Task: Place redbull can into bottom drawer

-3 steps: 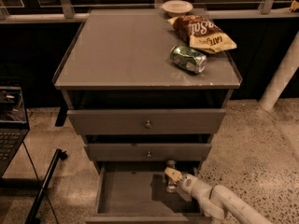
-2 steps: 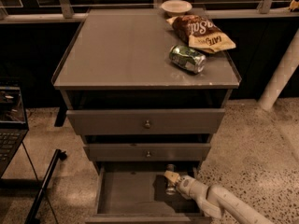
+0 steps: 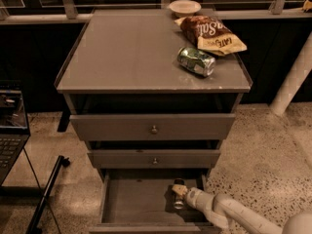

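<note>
The bottom drawer point(image 3: 131, 201) is pulled open at the foot of the grey cabinet. My gripper point(image 3: 179, 191) reaches into its right part from the lower right, at the end of the white arm point(image 3: 229, 213). A slim silvery object, which looks like the redbull can point(image 3: 178, 202), stands upright on the drawer floor right at the gripper. Most of it is hidden by the gripper and the shadow.
Two upper drawers point(image 3: 153, 126) with round knobs are partly pulled out above the bottom one. On the cabinet top point(image 3: 126, 57) lie a fat green can point(image 3: 196, 61), a chip bag point(image 3: 212, 34) and a white bowl point(image 3: 185, 7). A laptop point(image 3: 9, 130) stands at the left and a white post point(image 3: 292, 82) at the right.
</note>
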